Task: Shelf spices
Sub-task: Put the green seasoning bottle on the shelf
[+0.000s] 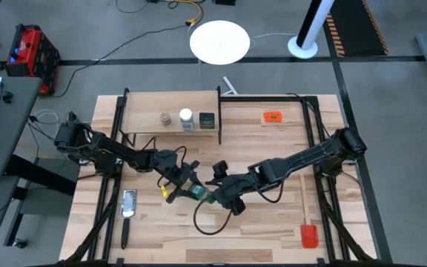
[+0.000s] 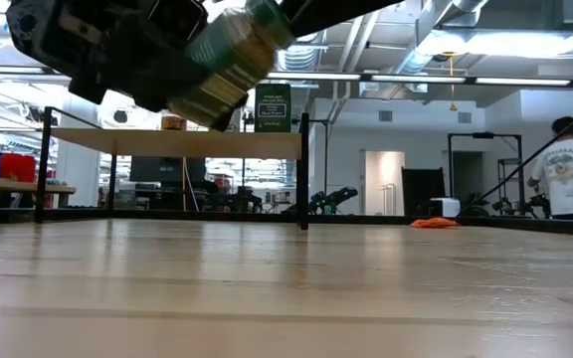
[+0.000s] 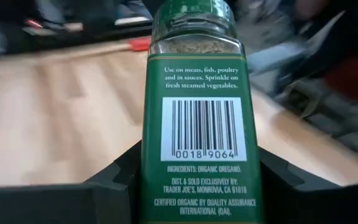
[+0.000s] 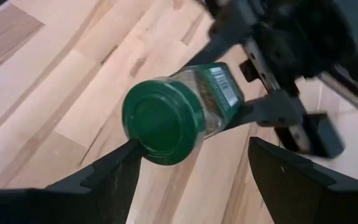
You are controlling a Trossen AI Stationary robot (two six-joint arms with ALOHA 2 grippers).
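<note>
One green-lidded jar (image 1: 196,192) is held tilted above the table (image 1: 258,230), lower centre of the high view, clamped at its body by the left gripper (image 1: 186,185). Its lid is flanked by the spread fingers of the right gripper (image 1: 212,196). Three spices (image 1: 187,119) are seen on the shelf (image 1: 143,111), upper centre.

High view looks straight down on the worktop (image 1: 273,237); low view skims it; both wrist views closely face the jar (image 3: 194,124).
</note>
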